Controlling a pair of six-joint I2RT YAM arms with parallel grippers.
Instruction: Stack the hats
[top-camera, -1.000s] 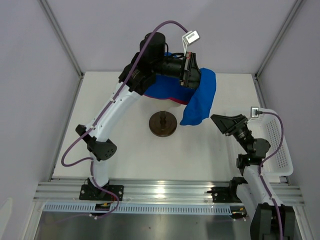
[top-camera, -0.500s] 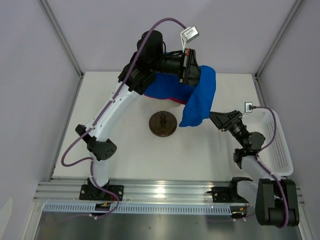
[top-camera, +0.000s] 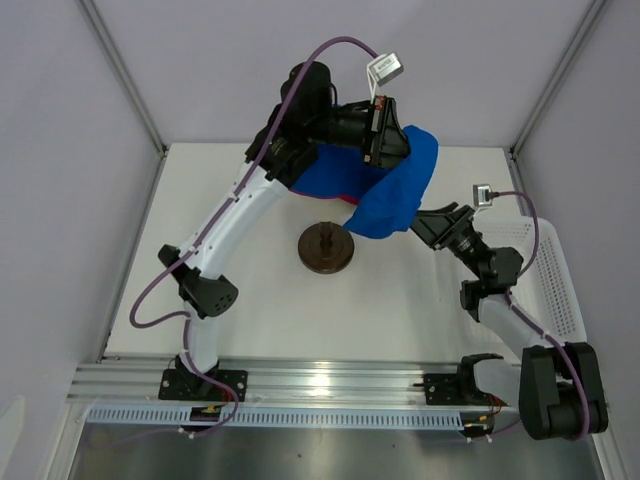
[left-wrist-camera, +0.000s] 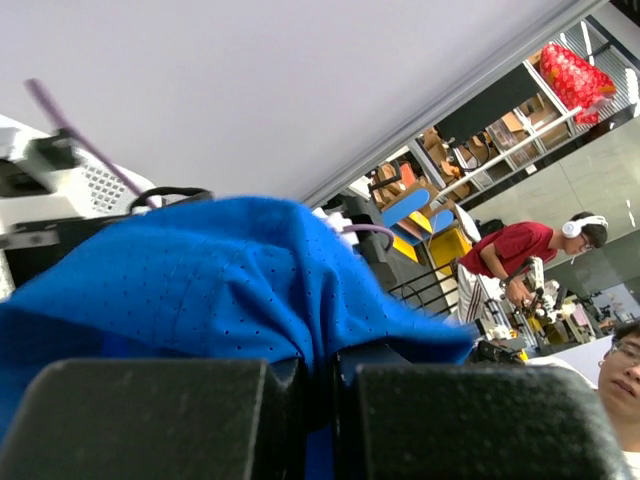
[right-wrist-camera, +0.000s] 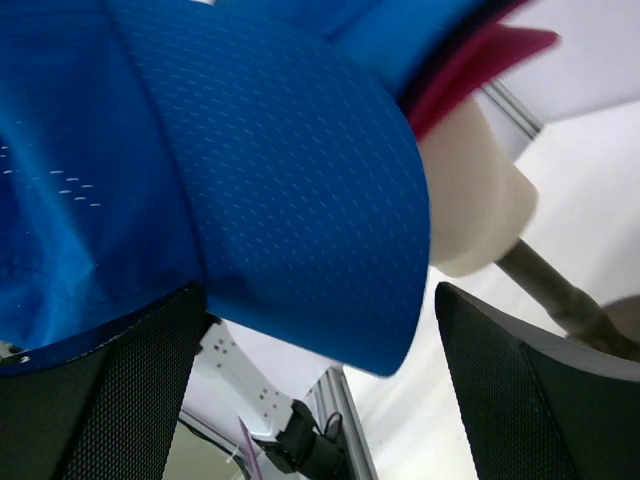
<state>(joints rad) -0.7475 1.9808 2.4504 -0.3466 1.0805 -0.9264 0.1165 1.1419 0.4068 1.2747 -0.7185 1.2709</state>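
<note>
My left gripper (top-camera: 385, 142) is shut on a royal blue hat (top-camera: 398, 195), held in the air at the back of the table; the fabric is pinched between its jaws (left-wrist-camera: 320, 400), and the hat (left-wrist-camera: 220, 280) hangs down to the right of the mannequin. On the cream mannequin head (right-wrist-camera: 470, 200) is a magenta-pink hat whose brim shows (top-camera: 333, 198) (right-wrist-camera: 480, 55). My right gripper (top-camera: 425, 222) is open, its fingers on either side of the hanging hat's brim (right-wrist-camera: 300, 200) without touching it.
The dark round stand (top-camera: 327, 248) is at mid-table, and its rod (right-wrist-camera: 550, 285) rises to the head. A white basket (top-camera: 562, 300) stands at the right edge beside my right arm. Grey walls enclose the table.
My right arm has reached forward and left, up to the hanging hat's brim. The held blue hat has swung slightly left, over the stand.
</note>
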